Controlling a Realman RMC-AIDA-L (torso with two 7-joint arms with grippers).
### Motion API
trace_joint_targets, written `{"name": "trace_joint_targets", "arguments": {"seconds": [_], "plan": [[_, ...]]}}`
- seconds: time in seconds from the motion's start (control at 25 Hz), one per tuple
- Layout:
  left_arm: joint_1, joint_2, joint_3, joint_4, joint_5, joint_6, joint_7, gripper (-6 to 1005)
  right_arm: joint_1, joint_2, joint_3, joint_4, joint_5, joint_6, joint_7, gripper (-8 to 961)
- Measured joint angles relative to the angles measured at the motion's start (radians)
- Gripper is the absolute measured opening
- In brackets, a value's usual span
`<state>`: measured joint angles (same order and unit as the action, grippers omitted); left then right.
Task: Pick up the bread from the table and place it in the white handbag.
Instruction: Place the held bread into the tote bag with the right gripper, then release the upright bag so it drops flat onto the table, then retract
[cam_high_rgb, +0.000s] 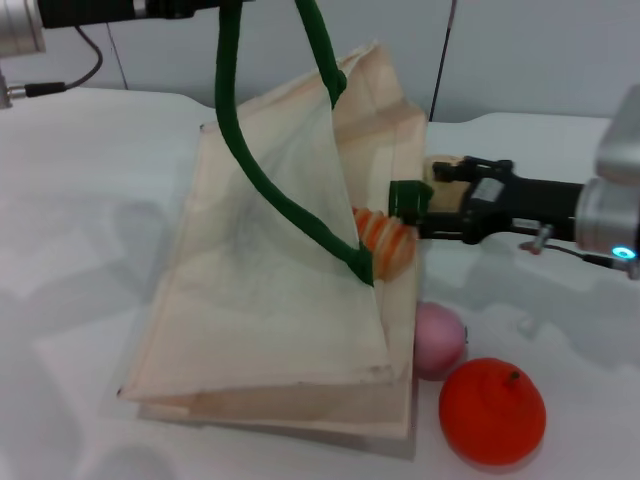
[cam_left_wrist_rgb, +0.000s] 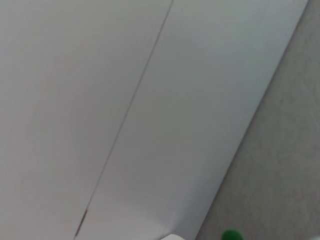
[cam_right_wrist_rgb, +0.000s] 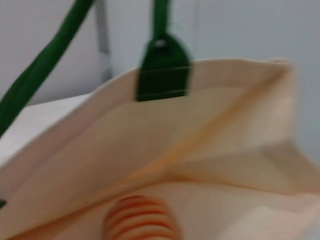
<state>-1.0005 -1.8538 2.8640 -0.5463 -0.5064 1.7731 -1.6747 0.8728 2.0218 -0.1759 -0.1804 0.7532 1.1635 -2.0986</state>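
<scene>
The white handbag (cam_high_rgb: 270, 300) stands tilted on the table (cam_high_rgb: 80, 200), its mouth open toward the right. Its dark green handles (cam_high_rgb: 250, 160) are pulled up to my left gripper (cam_high_rgb: 215, 8) at the top edge of the head view. My right gripper (cam_high_rgb: 405, 215) reaches in from the right and is open at the bread (cam_high_rgb: 388, 242), orange and tan striped, at the bag's mouth. In the right wrist view the bread (cam_right_wrist_rgb: 142, 217) points into the open bag (cam_right_wrist_rgb: 200, 150), below a green handle tab (cam_right_wrist_rgb: 164, 67).
A pink ball (cam_high_rgb: 438, 338) and an orange sphere (cam_high_rgb: 492, 410) lie on the table just right of the bag's front corner. A beige ball (cam_high_rgb: 445, 168) sits behind the right gripper. The left wrist view shows only a wall and a green bit (cam_left_wrist_rgb: 231, 235).
</scene>
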Motion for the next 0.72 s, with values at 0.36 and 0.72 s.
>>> {"name": "trace_joint_targets", "arguments": {"seconds": [0.36,0.72], "plan": [[0.01,0.001,0.0,0.0,0.003,-0.016,-0.012,129,-0.129,-0.004,0.114,-0.105,0.152,0.075,-0.004,871],[0.018,-0.002,0.0,0.0,0.008,-0.061,-0.025,167,-0.178,-0.005,0.116,-0.112,0.259,0.068,-0.005,871]]}}
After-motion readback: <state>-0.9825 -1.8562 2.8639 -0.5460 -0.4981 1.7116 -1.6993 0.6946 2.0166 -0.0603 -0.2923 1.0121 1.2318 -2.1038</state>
